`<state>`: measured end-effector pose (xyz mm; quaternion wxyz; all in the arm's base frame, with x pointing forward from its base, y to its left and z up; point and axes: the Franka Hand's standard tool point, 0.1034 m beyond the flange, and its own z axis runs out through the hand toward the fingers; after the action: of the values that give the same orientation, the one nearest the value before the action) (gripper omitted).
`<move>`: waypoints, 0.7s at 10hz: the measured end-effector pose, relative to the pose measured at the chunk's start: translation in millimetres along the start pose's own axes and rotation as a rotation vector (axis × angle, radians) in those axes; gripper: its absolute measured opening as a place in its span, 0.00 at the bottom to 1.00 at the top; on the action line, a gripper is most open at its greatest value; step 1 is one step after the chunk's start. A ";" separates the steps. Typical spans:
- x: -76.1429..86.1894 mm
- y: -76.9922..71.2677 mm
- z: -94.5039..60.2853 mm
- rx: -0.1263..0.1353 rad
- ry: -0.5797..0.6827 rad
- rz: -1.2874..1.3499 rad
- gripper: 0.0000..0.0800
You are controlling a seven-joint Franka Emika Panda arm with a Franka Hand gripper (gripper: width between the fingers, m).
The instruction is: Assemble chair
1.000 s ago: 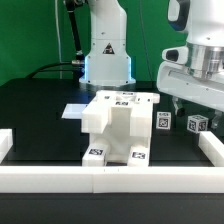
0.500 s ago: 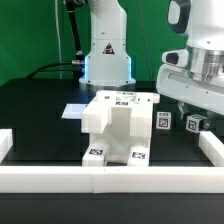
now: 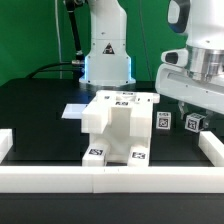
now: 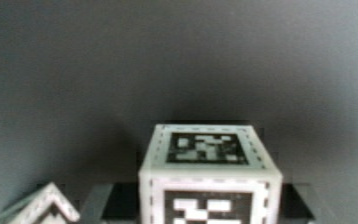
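1. On the exterior view's right, shows the gripper [image 3: 192, 113] low over the black table [image 3: 40, 105], jaws drawn close together on a small block [image 3: 194, 125]. Appears to rest that block on the table rather than hold it raised.
2. Places a second small block [image 3: 162, 121] just beside the gripped one, between it and the half-built chair [image 3: 115, 128]. Sets that chair at the middle of the table, near the front rail [image 3: 110, 180] and apart from the gripper.
3. Keeps the marker board [image 3: 73, 111] flat behind the chair toward the exterior view's left, in front of the robot base [image 3: 107, 50].
4. Through the wrist view, shows the small block [image 4: 208, 170] upright and close up, one tag on top and one on the facing side. Hints at dark shapes on either side of it, probably the fingers, but too blurred to confirm contact. Catches the corner of another tagged part [image 4: 43, 205]; cannot tell which part.
5. Could go wrong on the lift: might slip or twist the block if gripped off-centre or too near its top.
6. Could also knock the second small block on rising or swinging toward the chair, given how close it stands.
7. Could jam at the chair if the block arrives tilted, so calls for a straight, slow lift first.
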<state>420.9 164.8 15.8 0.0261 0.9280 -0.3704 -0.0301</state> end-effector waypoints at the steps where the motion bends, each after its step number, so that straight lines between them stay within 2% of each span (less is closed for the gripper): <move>1: 2.4 2.2 -12.7 -0.010 -0.026 -0.022 0.36; 3: 16.0 2.2 -47.3 0.019 -0.051 -0.060 0.36; 5: 28.1 5.2 -74.1 0.041 -0.073 -0.072 0.36; 6: 31.7 4.2 -79.8 0.048 -0.071 -0.071 0.36; 7: 30.8 4.6 -76.9 0.044 -0.069 -0.073 0.36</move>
<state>445.8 142.2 91.6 -0.0084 0.9397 -0.3374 -0.0549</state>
